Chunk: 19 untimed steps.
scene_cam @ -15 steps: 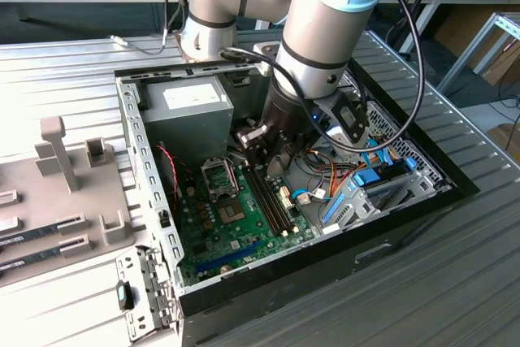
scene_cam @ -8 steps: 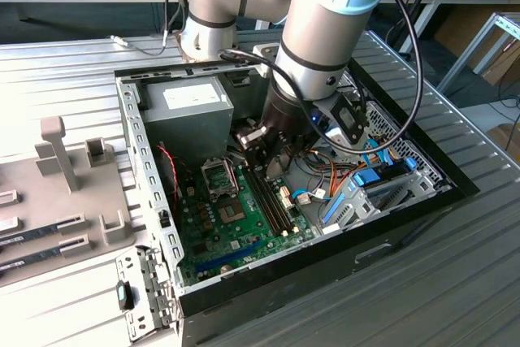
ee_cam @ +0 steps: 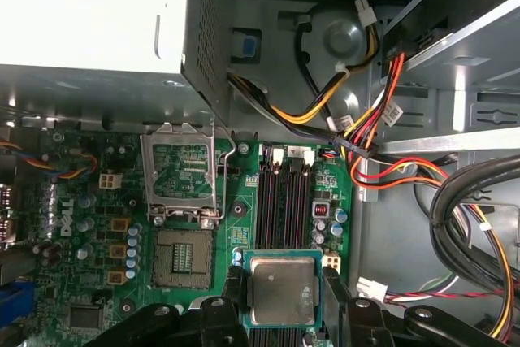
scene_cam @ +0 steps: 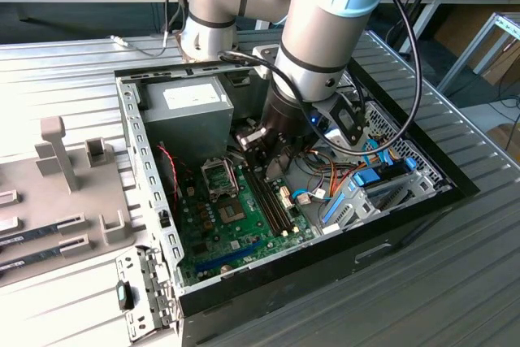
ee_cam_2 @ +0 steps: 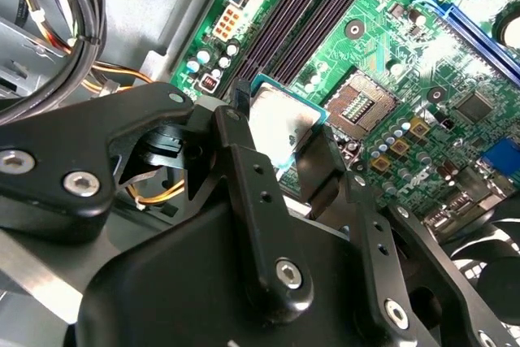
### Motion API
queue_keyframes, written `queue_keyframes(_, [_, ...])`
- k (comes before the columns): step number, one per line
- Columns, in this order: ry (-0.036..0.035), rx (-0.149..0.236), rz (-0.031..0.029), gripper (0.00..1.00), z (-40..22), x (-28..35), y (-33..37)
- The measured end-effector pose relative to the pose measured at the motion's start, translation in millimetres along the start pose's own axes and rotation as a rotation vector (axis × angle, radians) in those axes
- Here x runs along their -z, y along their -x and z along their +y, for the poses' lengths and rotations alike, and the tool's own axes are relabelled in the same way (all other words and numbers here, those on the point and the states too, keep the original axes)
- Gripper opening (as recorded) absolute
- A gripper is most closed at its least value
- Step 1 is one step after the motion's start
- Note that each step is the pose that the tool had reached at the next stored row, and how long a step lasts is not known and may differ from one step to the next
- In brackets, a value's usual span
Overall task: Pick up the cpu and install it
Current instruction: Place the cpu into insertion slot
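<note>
My gripper (ee_cam: 282, 292) is shut on the cpu (ee_cam: 282, 288), a flat square chip with a dull silver lid and a thin green rim. One black finger (ee_cam: 234, 286) presses each of two opposite edges. In the second wrist view the cpu (ee_cam_2: 280, 122) hangs level in the gripper (ee_cam_2: 283, 148) above the green motherboard (ee_cam_2: 422, 62). It sits over the dark memory slots (ee_cam: 284, 201), beside the open cpu socket (ee_cam: 183, 258), whose metal load plate (ee_cam: 180, 170) stands raised. In the exterior view the gripper (scene_cam: 264, 150) reaches down into the open computer case (scene_cam: 154, 193), next to the socket (scene_cam: 221, 178).
The grey power-supply box (scene_cam: 191, 111) stands against the case's back wall, close to the socket. Bundles of yellow, red and black cables (ee_cam: 366, 136) run beside the memory slots. A drive cage with blue clips (scene_cam: 370, 188) fills the case's side at the exterior view's right.
</note>
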<state>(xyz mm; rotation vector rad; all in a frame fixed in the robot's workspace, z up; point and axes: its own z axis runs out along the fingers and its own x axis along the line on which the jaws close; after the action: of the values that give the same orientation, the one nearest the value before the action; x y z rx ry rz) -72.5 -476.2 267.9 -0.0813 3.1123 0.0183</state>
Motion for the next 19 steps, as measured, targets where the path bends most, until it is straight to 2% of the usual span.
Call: queue_keyframes(19, [0.0,0.0,0.0,0.47,-0.1,-8.3,-0.3])
